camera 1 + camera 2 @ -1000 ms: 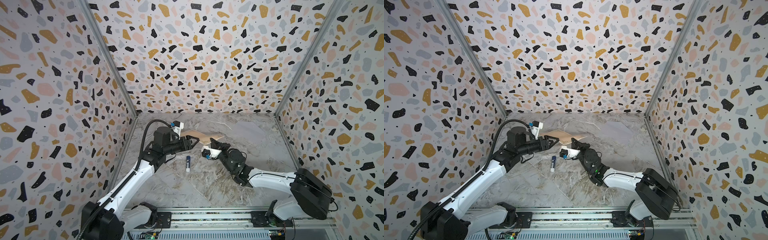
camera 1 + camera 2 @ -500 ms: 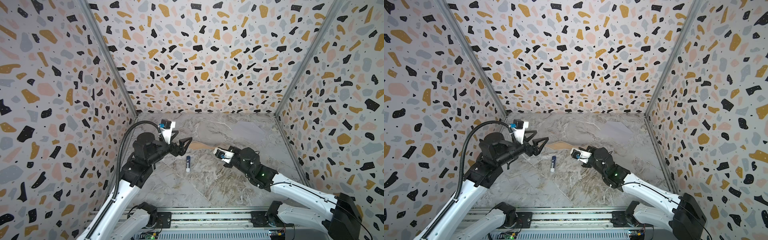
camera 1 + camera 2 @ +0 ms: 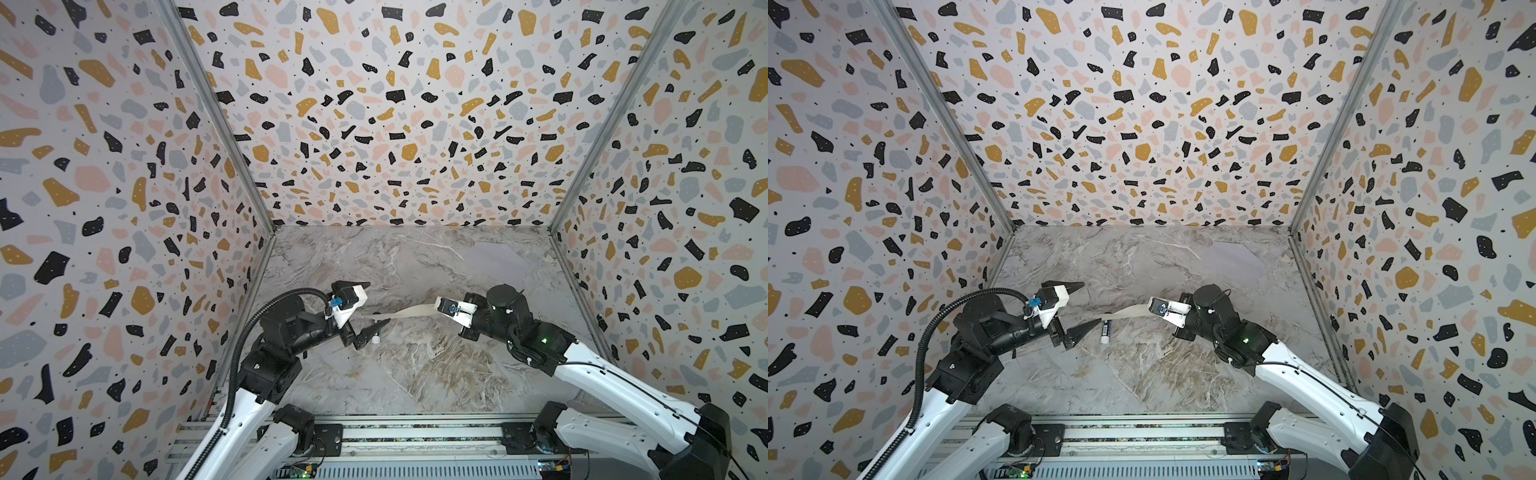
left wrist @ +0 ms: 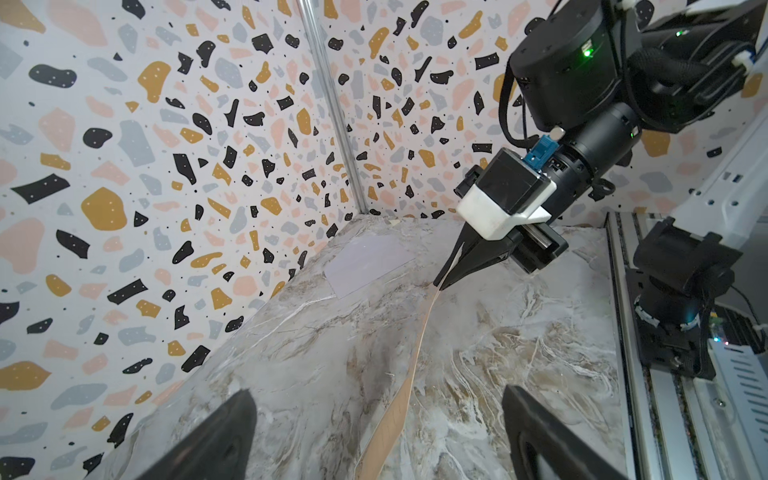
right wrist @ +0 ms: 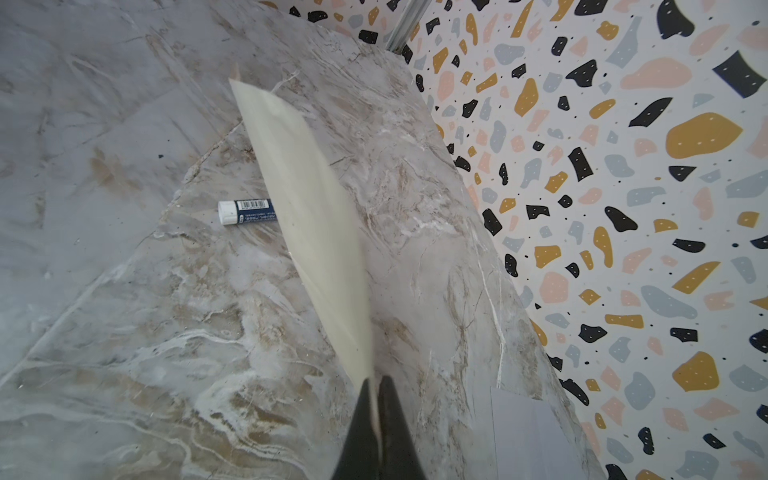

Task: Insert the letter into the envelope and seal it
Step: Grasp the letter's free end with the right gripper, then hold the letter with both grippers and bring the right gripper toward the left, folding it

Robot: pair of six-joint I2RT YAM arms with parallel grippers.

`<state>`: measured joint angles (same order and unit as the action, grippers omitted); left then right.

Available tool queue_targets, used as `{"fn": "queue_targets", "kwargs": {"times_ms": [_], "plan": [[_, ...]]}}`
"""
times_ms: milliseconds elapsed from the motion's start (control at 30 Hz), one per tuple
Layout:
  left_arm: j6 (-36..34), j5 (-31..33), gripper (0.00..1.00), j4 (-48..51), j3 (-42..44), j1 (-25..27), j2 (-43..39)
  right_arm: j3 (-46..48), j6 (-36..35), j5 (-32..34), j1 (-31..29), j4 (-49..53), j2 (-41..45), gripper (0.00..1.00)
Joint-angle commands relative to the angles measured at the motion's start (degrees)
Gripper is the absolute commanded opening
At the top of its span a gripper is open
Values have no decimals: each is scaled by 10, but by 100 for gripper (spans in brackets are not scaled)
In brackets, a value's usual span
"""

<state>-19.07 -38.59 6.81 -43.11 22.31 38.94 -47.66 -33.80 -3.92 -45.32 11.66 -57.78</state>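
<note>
progress: early | letter (image 3: 409,311) raised over desk (image 3: 415,374), one end clamped in right fingers (image 5: 395,415) | left fingers (image 3: 1079,331) spread wide, empty | envelope (image 3: 1235,259) well apart near back wall, unfilled | inserting, sealing remain

Your left gripper (image 3: 377,303) stands with its jaws spread wide, one finger above the other in both top views, the arm bent at the elbow and reaching toward the middle. Your right gripper (image 4: 440,284) is pinched tight (fingertips all but meeting), forearm stretched out, tips angled down toward the left gripper.
</note>
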Motion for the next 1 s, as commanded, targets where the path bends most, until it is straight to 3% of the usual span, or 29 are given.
{"fn": "queue_targets", "kwargs": {"times_ms": [0,100,567,767,967], "plan": [[-87,-57,89,4,0,4,15,-38,-13,-9,1,50,16,0],[-123,-73,84,19,4,7,32,-47,-19,-7,2,64,20,0],[-191,-50,81,29,25,38,117,-73,-50,-19,2,106,47,0],[-213,-37,70,26,31,64,146,-74,-66,-31,2,112,51,0],[-245,-12,50,47,29,68,166,-74,-81,-51,1,120,60,0]]}}
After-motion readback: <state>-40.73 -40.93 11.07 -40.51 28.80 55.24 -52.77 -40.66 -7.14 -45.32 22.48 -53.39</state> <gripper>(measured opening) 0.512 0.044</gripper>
